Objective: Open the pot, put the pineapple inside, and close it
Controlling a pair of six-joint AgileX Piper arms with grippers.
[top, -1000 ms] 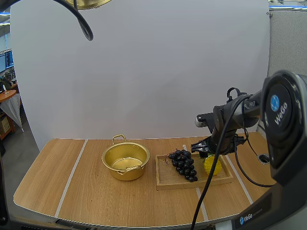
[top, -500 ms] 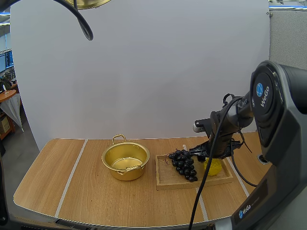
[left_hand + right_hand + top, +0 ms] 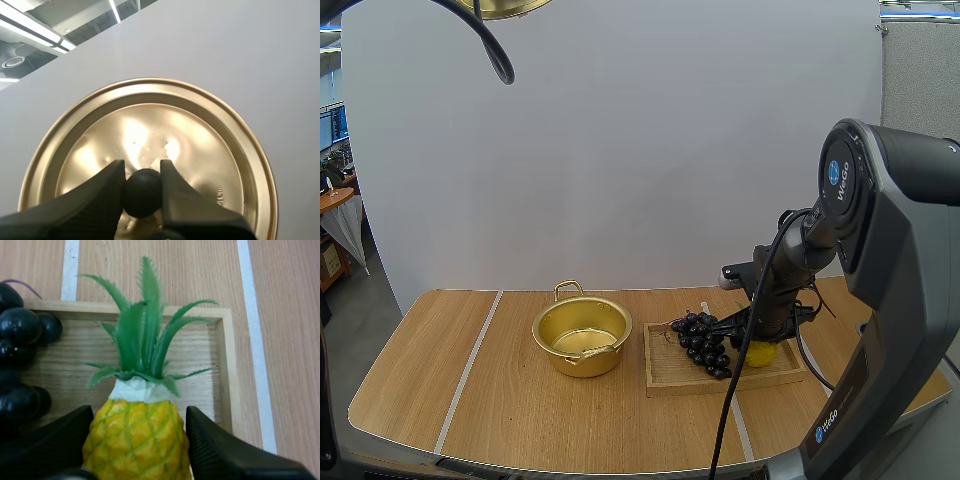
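since the pot (image 3: 582, 335) sits open on the table (image 3: 450, 390) and the left end effector (image 3: 142, 172) is clenched on the black knob (image 3: 143, 192) of the lid (image 3: 205, 145), holding it high and well apart from the pot, the opening step looks done. the pineapple (image 3: 135, 440) rests on the wooden tray (image 3: 226, 365) beside the grapes (image 3: 703, 343). the right end effector (image 3: 140, 415) is spread around its body, fingers close against both flanks, and it is not yet lifted. grasping it, carrying it into the pot and replacing the lid are left.
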